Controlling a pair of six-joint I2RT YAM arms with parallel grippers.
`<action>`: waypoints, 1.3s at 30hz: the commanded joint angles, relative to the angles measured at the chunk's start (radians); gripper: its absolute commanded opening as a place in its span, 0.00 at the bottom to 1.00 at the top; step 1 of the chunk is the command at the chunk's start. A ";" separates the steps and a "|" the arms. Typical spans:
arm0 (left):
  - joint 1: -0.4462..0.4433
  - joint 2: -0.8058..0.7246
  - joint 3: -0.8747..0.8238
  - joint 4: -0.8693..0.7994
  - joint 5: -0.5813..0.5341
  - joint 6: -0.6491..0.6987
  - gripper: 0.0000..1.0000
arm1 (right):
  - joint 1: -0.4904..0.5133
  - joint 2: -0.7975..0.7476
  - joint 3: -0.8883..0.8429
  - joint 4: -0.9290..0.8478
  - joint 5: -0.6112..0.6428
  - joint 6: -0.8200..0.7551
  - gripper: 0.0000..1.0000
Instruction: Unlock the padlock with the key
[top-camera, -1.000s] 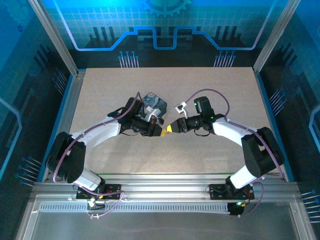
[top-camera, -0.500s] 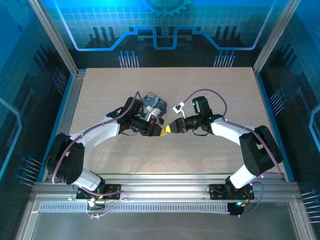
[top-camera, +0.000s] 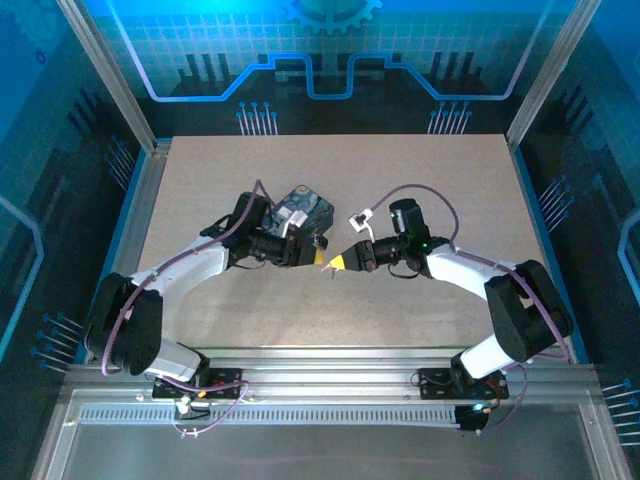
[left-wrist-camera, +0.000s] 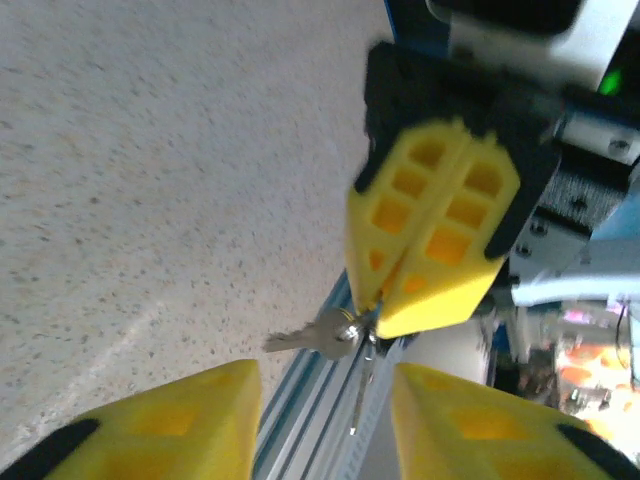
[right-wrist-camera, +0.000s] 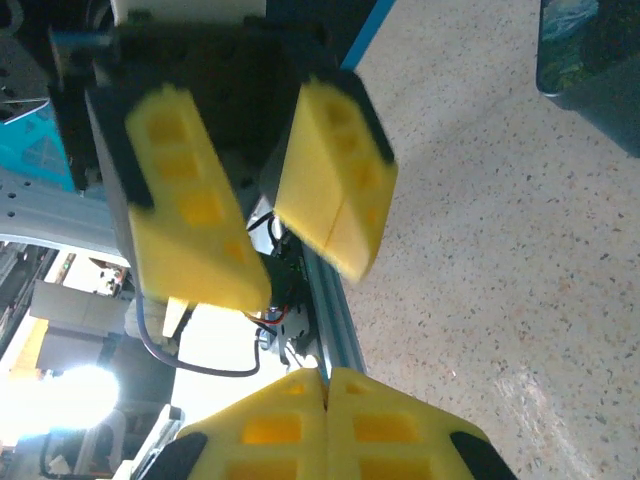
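In the left wrist view a small silvery key (left-wrist-camera: 318, 335) on a ring hangs from the pinched yellow tips of my right gripper (left-wrist-camera: 372, 318), and a second thin blade dangles below it. My right gripper (top-camera: 336, 263) is shut on the key, and its own pads (right-wrist-camera: 290, 425) press together in the right wrist view. My left gripper (left-wrist-camera: 325, 420) faces it with jaws open and nothing between them. Its two yellow fingers (right-wrist-camera: 335, 180) stand apart in the right wrist view. From above, my left gripper (top-camera: 316, 256) sits tip to tip with the right one. The padlock is hidden.
A dark blue box with a painting print (top-camera: 306, 209) lies just behind the left wrist; its corner (right-wrist-camera: 590, 60) shows in the right wrist view. The speckled tabletop (top-camera: 430, 180) is bounded by aluminium rails (top-camera: 330, 362) at the near edge.
The left gripper has opened and drawn back slightly to the left. The right gripper has closed on the key and now holds it alone.
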 joint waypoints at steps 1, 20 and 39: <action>0.016 -0.055 -0.037 0.096 -0.004 -0.059 0.45 | 0.005 -0.025 -0.031 0.113 0.030 0.103 0.00; -0.040 -0.014 -0.110 0.338 -0.027 -0.220 0.41 | 0.020 0.004 0.000 0.216 0.141 0.357 0.00; -0.047 -0.012 -0.089 0.222 -0.055 -0.128 0.00 | 0.006 -0.007 0.037 -0.029 0.195 0.211 0.22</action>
